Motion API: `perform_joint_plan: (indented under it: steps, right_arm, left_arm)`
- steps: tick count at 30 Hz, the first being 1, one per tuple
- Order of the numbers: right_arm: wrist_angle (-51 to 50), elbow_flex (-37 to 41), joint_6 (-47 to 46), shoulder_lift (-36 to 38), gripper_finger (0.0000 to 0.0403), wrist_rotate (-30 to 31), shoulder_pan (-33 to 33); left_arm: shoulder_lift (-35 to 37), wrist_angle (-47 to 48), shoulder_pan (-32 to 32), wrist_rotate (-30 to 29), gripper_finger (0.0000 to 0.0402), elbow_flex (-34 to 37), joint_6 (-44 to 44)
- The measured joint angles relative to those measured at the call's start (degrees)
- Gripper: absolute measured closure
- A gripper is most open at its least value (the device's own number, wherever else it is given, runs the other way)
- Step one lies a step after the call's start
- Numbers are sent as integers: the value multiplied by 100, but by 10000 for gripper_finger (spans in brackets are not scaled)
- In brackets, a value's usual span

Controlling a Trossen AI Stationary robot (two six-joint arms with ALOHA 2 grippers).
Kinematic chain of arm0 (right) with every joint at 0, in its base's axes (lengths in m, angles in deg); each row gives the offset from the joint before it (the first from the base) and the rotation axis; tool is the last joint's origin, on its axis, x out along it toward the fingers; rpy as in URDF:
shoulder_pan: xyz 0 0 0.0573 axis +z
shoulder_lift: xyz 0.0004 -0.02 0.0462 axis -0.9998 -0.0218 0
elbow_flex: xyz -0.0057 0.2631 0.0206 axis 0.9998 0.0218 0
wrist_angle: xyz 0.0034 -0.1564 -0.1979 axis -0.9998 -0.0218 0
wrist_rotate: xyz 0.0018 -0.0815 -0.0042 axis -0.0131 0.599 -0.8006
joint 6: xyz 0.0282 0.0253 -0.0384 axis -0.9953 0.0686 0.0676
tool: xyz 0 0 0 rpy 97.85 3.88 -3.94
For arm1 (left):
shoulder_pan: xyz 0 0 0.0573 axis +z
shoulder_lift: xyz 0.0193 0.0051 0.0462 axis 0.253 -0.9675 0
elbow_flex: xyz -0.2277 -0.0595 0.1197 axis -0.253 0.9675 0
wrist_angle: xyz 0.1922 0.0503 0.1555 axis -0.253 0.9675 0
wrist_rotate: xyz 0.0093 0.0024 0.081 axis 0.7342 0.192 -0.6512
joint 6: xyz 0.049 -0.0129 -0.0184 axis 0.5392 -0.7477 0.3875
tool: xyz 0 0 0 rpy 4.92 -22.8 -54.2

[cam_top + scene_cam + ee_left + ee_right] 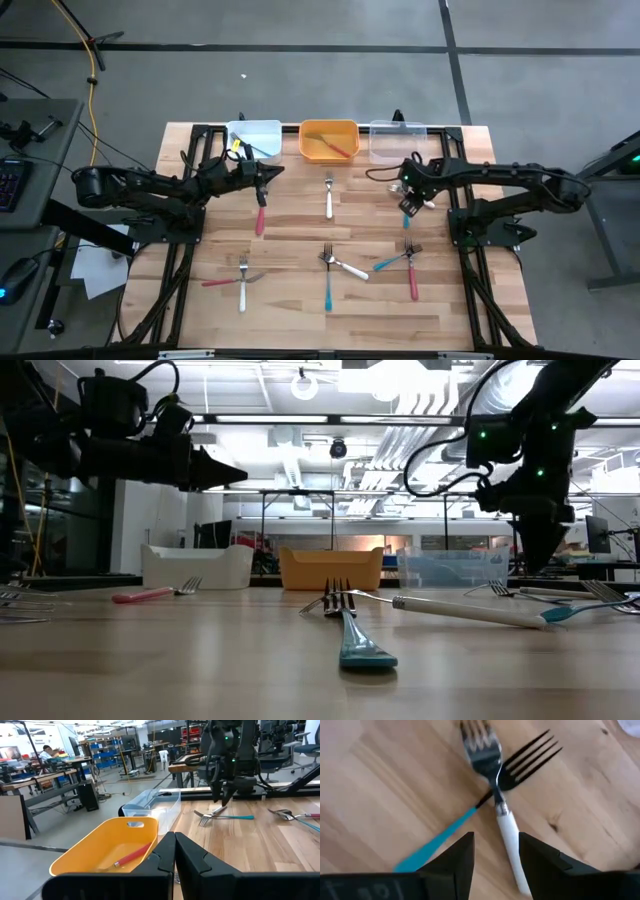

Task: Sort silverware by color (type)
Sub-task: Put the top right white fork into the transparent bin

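Forks with red, blue and white handles lie scattered on the wooden table. My right gripper (495,851) (410,200) hangs open, pointing down, just above a white-handled fork (508,827) that lies crossed over a blue-handled fork (440,838) near the table's far right. Its fingers touch neither fork. My left gripper (175,854) (266,177) is shut and level, holding nothing. It is in the air at the far left, over the tine end of a red fork (260,217). One red fork (134,855) lies in the orange bin (329,130).
A white bin (255,128), the orange bin and a clear bin (397,130) stand in a row at the far edge. More forks lie singly and crossed at mid-table (329,197), near centre (335,266), near left (240,280) and near right (405,258).
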Motion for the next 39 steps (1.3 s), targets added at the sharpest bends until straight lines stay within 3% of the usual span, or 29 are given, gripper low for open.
perform_joint_plan:
  steps: [17,22,29,39]
  right_arm:
    - [333,0,492,-1067,266,-85,-298]
    - [399,-26,641,-1294,288,-149,-300]
    - [397,-28,677,-1324,359,-257,-370]
    - [-462,-841,730,-965,349,-404,-374]
  left_arm:
    - [0,7,0,2,401,0,34]
    - [0,10,-1,2,401,0,33]
    - [0,31,-4,35,401,0,34]
    - [0,46,0,45,401,2,33]
